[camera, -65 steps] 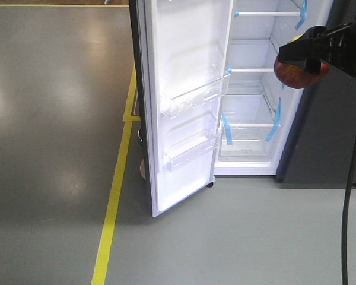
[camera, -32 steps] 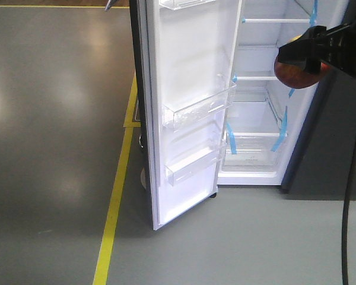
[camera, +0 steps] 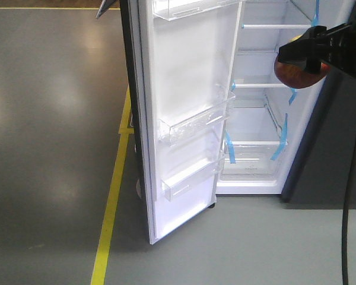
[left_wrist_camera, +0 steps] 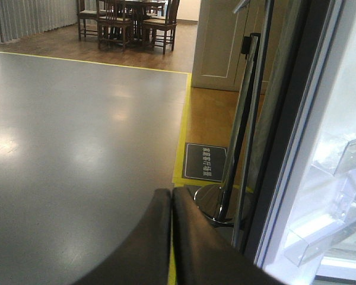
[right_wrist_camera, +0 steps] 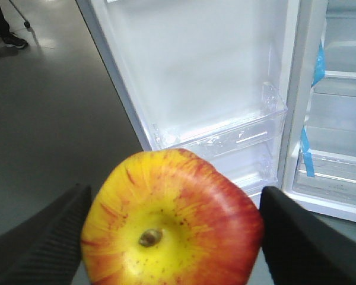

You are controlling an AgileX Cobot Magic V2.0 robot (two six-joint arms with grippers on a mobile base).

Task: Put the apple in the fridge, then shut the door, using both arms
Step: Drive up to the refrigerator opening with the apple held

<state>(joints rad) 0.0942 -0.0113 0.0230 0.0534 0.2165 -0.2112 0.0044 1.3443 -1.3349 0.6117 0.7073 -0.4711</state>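
Up at the right edge of the front view, my right gripper (camera: 305, 54) is clamped on the apple (camera: 296, 76), one finger on each side. Wrist view: fingers spread only as wide as the apple, pads touching its flanks, yellow stem-dimple face toward the camera, red on the far side. Apple is in the air, outside the fridge (camera: 255, 113), seen against the open compartment at about upper-shelf height; can't tell how far off the shelves it is.

My left gripper (left_wrist_camera: 171, 228) has its fingers pressed together, holding nothing, hanging over grey floor near the door's outer edge.

Door (camera: 184, 65) stands wide open, white inner face toward the camera. Three clear bins on it: top bin (camera: 184, 7) cut off by the frame, middle bin (camera: 196, 119), lower bin (camera: 187, 178); white panel shows straight through them. Fridge interior: white walls, clear shelves (camera: 258, 85), clear drawer (camera: 249, 161) at the bottom, blue tape (camera: 228, 148) strips on the edges. Contents of the drawer can't be made out.

Yellow floor line (camera: 110, 208) runs left of the door. Chrome post base (left_wrist_camera: 210, 202) and floor sign (left_wrist_camera: 204, 161) sit behind the door.
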